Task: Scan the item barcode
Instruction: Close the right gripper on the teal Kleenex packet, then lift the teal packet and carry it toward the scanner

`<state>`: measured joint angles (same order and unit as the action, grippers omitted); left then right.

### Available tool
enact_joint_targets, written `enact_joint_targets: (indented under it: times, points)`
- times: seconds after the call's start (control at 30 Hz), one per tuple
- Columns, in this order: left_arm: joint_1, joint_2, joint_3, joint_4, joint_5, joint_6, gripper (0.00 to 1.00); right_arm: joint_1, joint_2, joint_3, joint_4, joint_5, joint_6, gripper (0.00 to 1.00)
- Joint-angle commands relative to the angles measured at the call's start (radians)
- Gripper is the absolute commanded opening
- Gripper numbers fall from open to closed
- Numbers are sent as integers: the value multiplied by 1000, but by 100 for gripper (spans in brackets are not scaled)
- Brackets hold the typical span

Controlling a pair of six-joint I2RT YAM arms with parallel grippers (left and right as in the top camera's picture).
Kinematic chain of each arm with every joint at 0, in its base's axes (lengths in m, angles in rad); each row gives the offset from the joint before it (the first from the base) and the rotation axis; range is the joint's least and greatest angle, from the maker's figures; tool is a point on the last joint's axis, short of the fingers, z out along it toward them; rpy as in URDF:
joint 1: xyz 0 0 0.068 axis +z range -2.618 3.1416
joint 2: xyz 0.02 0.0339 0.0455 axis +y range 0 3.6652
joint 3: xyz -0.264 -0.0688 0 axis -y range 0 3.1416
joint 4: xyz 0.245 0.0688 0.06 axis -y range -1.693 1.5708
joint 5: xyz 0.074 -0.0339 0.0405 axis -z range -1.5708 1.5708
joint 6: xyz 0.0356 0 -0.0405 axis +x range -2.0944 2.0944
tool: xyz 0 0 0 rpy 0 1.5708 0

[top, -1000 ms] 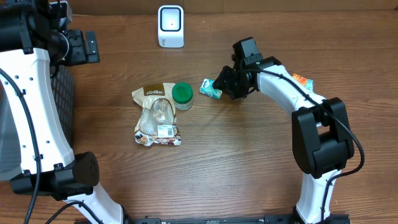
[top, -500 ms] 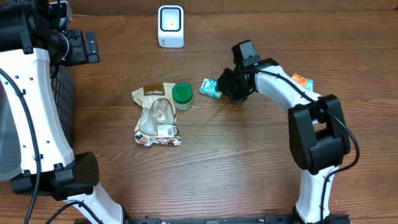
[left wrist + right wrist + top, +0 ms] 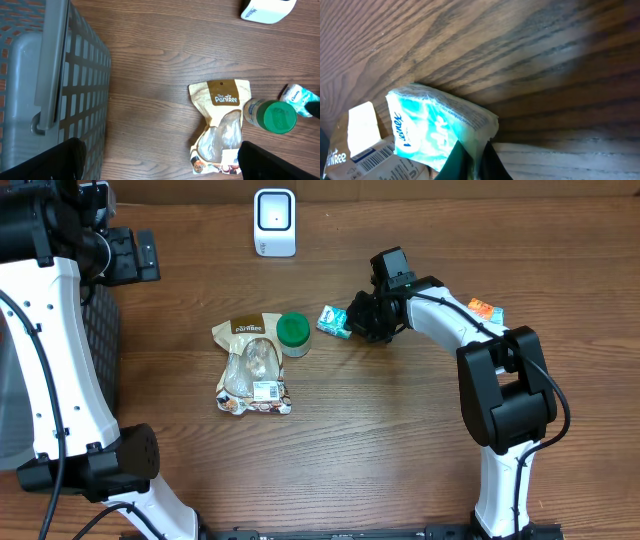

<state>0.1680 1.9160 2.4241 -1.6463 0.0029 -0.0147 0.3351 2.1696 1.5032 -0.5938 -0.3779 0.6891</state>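
Observation:
A small teal and white tissue pack (image 3: pixel 333 321) lies on the wooden table, right of a green-lidded jar (image 3: pixel 293 333). My right gripper (image 3: pixel 354 322) is shut on the pack's right edge. In the right wrist view the pack (image 3: pixel 432 125) fills the lower left, and its wrapper is pinched between my dark fingertips (image 3: pixel 456 161). The white barcode scanner (image 3: pixel 274 222) stands at the back of the table. My left gripper (image 3: pixel 160 167) hangs open high over the table's left side, nothing between its fingers.
A tan snack bag (image 3: pixel 250 365) with a barcode label lies left of the jar. A grey mesh basket (image 3: pixel 55 85) stands at the left edge. A small orange packet (image 3: pixel 485 309) lies behind my right arm.
My right gripper has closed on the tissue pack's edge and nudged it slightly left. The left arm has not moved.

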Motion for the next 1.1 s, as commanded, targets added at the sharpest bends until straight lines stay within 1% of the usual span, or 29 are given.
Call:
enact_joint_targets:
  times: [0.0,0.23,0.5,0.6,0.7,0.77,0.93,1.07]
  points:
    - [2,1,-1,1,-7,18,99,2,28,-5,-6,-56,2,4]
    - [2,1,-1,1,-7,18,100,-82,-35,-3,-40,-349,-10,4]
    - [2,1,0,1,-7,18,100,-240,-179,-3,-126,-684,-11,4]
    - [2,1,-1,1,-7,18,100,-286,-213,-3,-148,-888,27,4]
    - [2,1,-1,1,-7,18,99,-304,-223,-3,-174,-998,71,4]
    - [2,1,-1,1,-7,18,100,-306,-223,-3,-220,-1040,94,4]
    - [2,1,-1,1,-7,18,100,-301,-223,-3,-381,-1037,96,4]
    - [2,1,-1,1,-7,18,100,-295,-223,-3,-402,-982,92,4]
